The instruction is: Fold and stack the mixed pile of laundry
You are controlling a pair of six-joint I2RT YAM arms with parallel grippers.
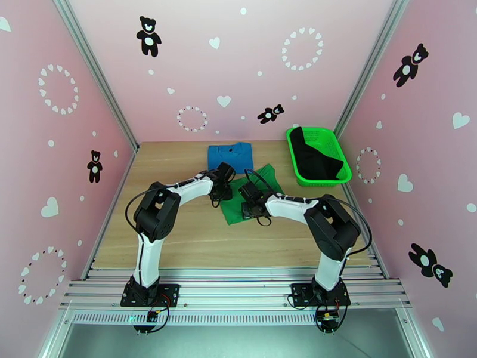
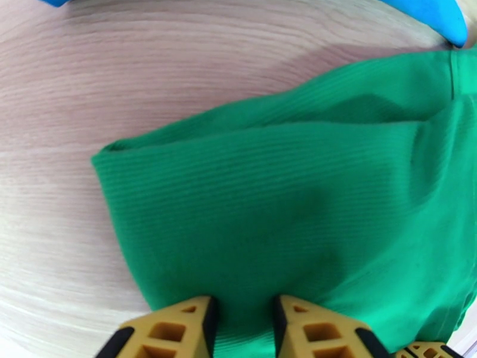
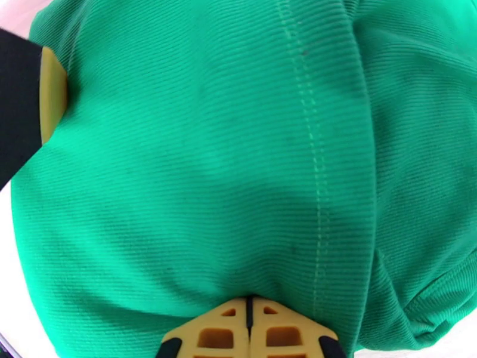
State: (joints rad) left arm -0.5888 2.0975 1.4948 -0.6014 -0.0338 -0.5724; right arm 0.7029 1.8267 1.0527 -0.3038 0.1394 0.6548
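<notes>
While both hands work the green shirt (image 2: 286, 204), the cloth spreads away from their fingertips across the tabletop (image 1: 179, 234), but it also lies beneath and behind them. The left hand (image 2: 243, 305) has its 2 fingers part closed with the shirt lying flat below and seen through the open gap between them, which doesn't read as a firm grip. The right hand (image 3: 250, 305) has its fingers pressed flat together, and the shirt's hem runs in at their tips, so I judge it to be pinching a thin layer. A finger of the left hand shows at the cloth's edge off to the right hand's left, so the 2 hands sit side by side with the shirt between them. From the overhead view the shirt's long axis runs forward from the hands and slants toward the right hand's side. The folded blue shirt (image 1: 229, 156) lies just beyond the far edge of the green one, straight ahead of the left hand, which is the nearer of the 2 to it. The black garment (image 1: 316, 159) sits in the basket (image 1: 327, 137), well off to the right hand's outer side. Any fold or carry therefore probably goes forward, away from both wrists.
</notes>
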